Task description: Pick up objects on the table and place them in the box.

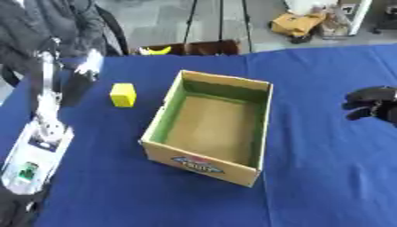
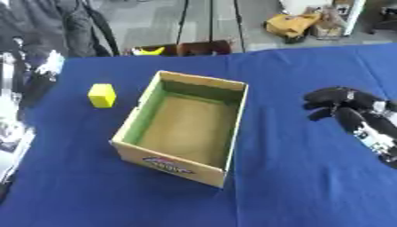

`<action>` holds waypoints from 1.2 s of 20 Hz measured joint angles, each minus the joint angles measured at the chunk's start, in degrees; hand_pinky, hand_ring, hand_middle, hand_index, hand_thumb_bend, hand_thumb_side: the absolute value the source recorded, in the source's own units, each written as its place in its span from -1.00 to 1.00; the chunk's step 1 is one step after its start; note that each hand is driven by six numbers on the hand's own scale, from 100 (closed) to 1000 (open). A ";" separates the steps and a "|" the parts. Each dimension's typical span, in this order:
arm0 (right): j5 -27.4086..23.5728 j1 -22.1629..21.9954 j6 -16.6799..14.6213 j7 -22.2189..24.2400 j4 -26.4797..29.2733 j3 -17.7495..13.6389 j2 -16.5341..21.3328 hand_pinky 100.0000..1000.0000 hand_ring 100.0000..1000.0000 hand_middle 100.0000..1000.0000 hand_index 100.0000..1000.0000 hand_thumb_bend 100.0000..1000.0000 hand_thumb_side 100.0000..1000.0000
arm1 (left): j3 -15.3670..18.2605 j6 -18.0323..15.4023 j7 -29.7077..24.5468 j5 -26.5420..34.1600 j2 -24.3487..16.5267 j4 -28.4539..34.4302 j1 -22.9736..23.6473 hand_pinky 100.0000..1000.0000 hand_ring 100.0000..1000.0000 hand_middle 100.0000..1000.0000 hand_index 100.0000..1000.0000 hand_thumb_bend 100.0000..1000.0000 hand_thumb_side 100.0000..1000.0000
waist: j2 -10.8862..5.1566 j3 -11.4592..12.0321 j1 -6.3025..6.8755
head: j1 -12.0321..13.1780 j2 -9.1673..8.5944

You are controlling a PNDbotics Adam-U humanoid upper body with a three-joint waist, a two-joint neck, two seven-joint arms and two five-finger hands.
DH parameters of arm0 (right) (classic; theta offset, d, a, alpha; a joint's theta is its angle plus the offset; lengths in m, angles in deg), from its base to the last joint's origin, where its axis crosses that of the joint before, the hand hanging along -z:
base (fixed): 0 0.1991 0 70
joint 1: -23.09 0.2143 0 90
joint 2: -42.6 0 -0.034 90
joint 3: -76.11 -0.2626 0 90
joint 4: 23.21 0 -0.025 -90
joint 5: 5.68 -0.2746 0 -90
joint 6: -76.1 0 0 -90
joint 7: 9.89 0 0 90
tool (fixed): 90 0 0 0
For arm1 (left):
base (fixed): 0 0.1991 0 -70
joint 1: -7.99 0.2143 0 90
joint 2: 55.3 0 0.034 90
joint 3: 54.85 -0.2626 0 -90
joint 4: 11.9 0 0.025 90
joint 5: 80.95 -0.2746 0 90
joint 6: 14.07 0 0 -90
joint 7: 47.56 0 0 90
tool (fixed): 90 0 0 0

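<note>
Nearest the camera, at the lower left, the robot's left arm [image 1: 35, 150] runs up the edge of the frame as a white and silver shape with a small green patch; it is blurred and partly cut off. The left hand [image 1: 87, 66] shows only as a pale and dark smear near the table's far left edge, and whether its fingers are spread or curled cannot be told.

The table [image 1: 325, 177] is covered by a smooth blue cloth. In its middle stands the box [image 1: 209, 128], an open cardboard carton, rectangular and set askew, with a brown floor, a green lining on its inner walls and a printed label on the near outer wall that is too blurred to read. Nothing can be seen inside it.

On the right, the right hand [image 2: 341, 104] hangs over the cloth well apart from the box, black, with its fingers reaching out to the left and holding nothing; its silver and black wrist runs off the right edge.

Left of the box and beyond its near corner, a small yellow block [image 1: 122, 95] sits on the cloth, cube-like with flat faces, apart from the box.

Past the table's far edge a yellow curved thing [image 1: 159, 50] lies in a dark container, hard to make out.
</note>
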 measured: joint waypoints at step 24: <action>0.02 0.80 0.15 2.63 -0.30 1.85 -0.54 0.42 0.59 0.55 0.66 -1.00 0.51 | 4.65 13.14 6.33 -13.85 6.31 -45.42 -15.44 -0.26 -0.04 0.04 0.48 0.01 0.20 | 0.74 -3.70 0.55 | 1.21 -1.49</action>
